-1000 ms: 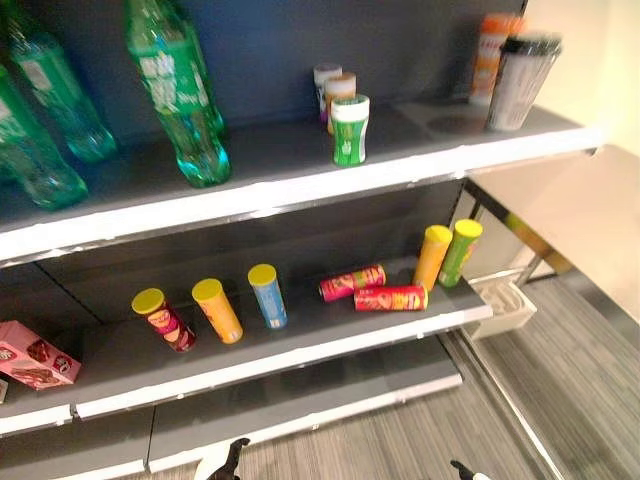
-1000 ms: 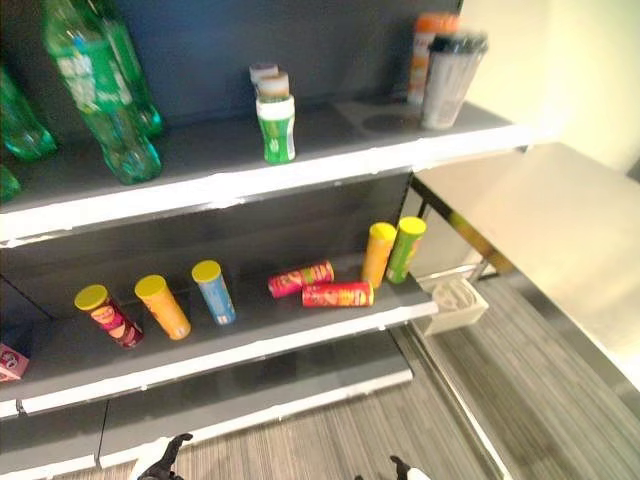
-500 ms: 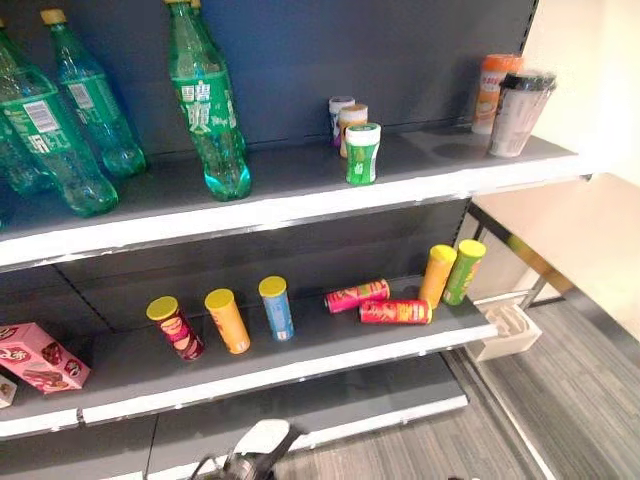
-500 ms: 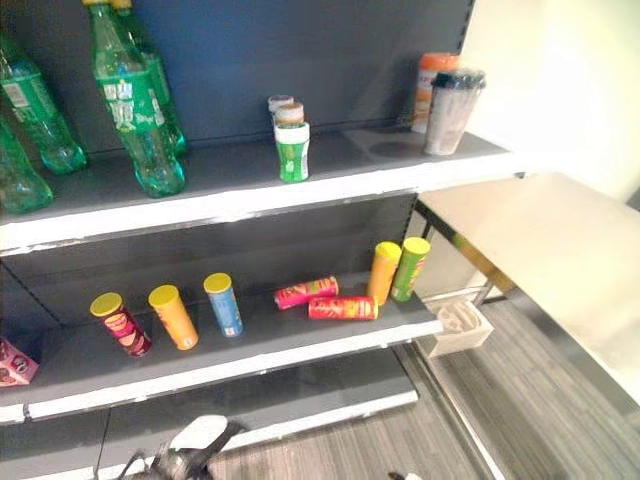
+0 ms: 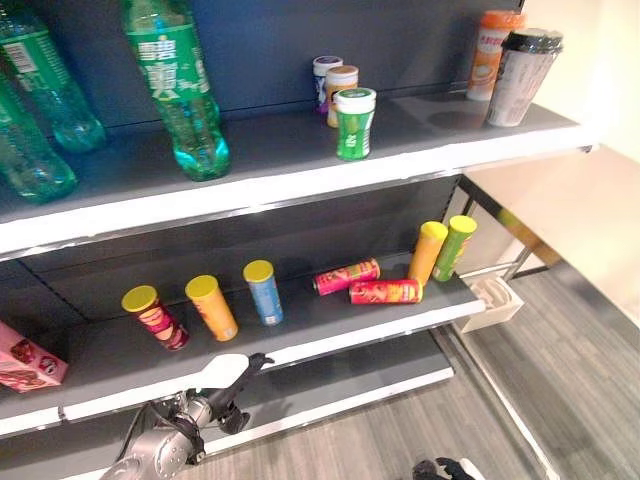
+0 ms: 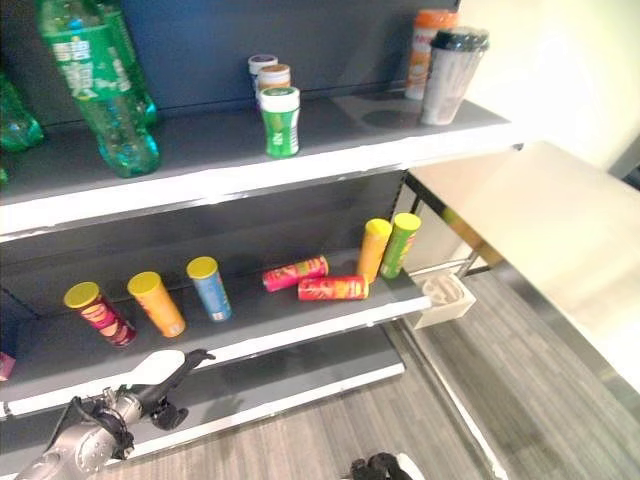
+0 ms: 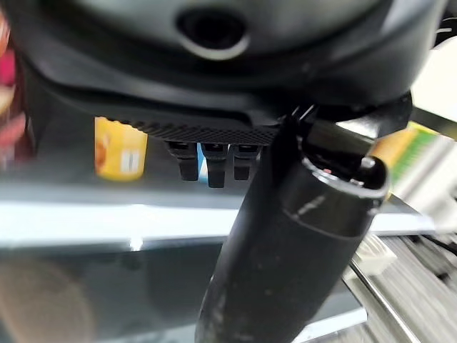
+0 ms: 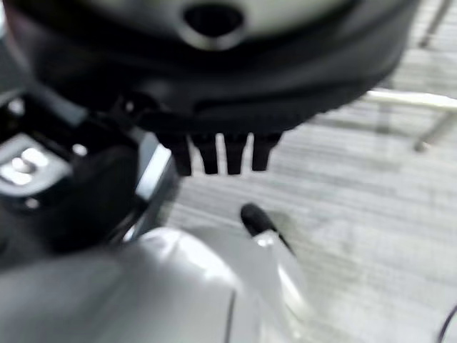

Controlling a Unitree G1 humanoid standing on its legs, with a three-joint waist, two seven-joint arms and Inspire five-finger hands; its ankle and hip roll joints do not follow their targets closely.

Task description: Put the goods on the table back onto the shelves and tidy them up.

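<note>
Two red tubes lie flat on the middle shelf (image 5: 330, 335); the other tubes there stand upright.

The two red tubes (image 5: 385, 291) lie on their sides, long axes along the shelf, between the blue tube (image 5: 264, 292) and the yellow-and-green pair (image 5: 441, 250). Green bottles (image 5: 178, 85) and small jars (image 5: 353, 122) stand on the shelf above. The left hand (image 5: 222, 385) is held empty in front of the shelf edge, fingers relaxed and apart. The right hand (image 5: 445, 469) shows at the bottom edge; fingers unclear. Label print cannot be read.
</note>
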